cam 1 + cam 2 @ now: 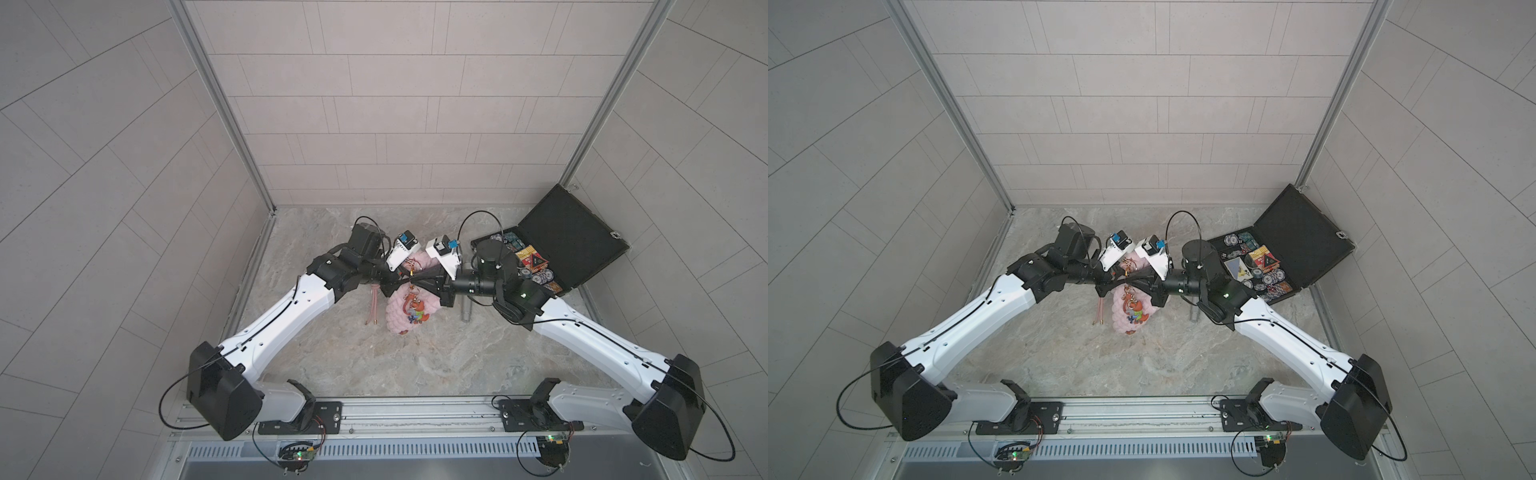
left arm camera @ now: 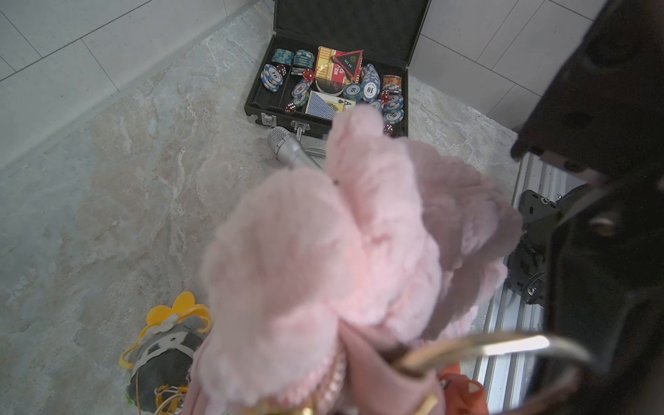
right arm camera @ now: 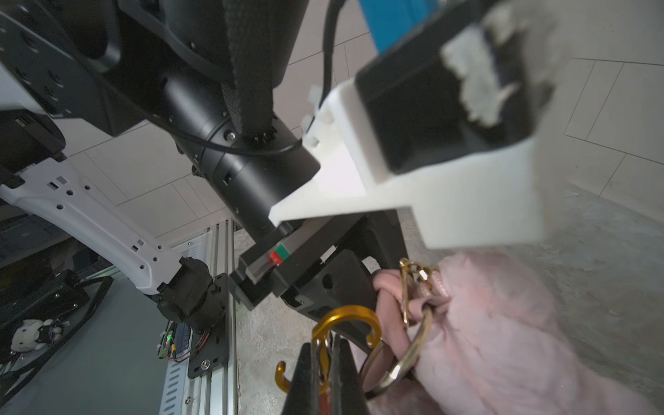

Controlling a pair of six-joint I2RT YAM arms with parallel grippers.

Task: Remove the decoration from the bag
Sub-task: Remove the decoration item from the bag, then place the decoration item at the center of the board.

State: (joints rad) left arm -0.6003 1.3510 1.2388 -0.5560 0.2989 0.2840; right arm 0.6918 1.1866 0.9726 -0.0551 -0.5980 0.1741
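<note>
Right claw (image 3: 322, 343) clamps the gold carabiner (image 3: 345, 312) (left claw (image 1: 404, 284), its nine o'clock in a top view — state unclear); tugging could drag the bag (image 3: 503, 323) — hook snagging its ring (image 3: 413, 355).

One pink bag (image 1: 400, 323), one orange charm (image 1: 417, 312), one microphone (image 2: 287, 147) — one open black case (image 1: 573, 237).

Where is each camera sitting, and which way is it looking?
Top views: high overhead, looking down at the table; both arms show, the left gripper and right gripper tip to tip over the pink bag.
Left wrist: on the left arm, looking past the bag toward the open case and microphone; a black gripper part shows.
Right wrist: on the right arm, facing the left arm; its own fingers pinch the gold clip.
Shared: both wrist views show the bag and its ring.
</note>
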